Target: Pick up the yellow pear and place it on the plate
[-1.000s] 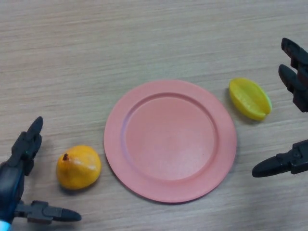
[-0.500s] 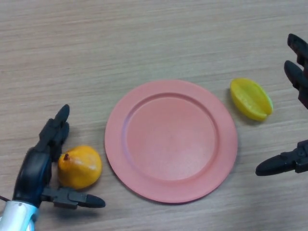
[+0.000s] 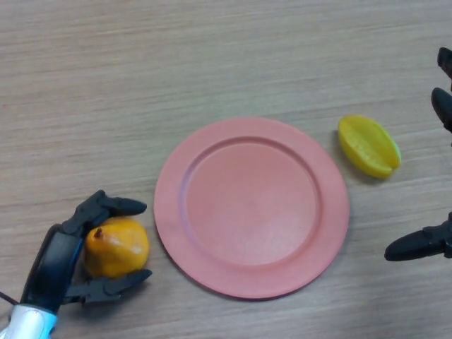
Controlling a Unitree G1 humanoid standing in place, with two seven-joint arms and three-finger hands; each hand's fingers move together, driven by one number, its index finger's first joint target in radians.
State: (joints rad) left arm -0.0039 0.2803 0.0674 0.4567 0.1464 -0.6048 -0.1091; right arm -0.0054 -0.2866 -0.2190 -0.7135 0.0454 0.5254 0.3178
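The yellow-orange pear point(image 3: 119, 246) lies on the wooden table at the lower left, just left of the pink plate point(image 3: 251, 205). My left hand point(image 3: 60, 256) is around the pear from the left, its fingers curled over the top and its thumb under the near side, touching it. The pear rests on the table. My right hand point(image 3: 422, 244) is at the right edge with straight fingers, holding nothing, apart from the plate.
A yellow star fruit point(image 3: 368, 145) lies on the table right of the plate, between the plate and my right hand. The plate holds nothing.
My left hand has moved right and curled its fingers and thumb round the pear. My right hand has drawn back a little toward the right edge.
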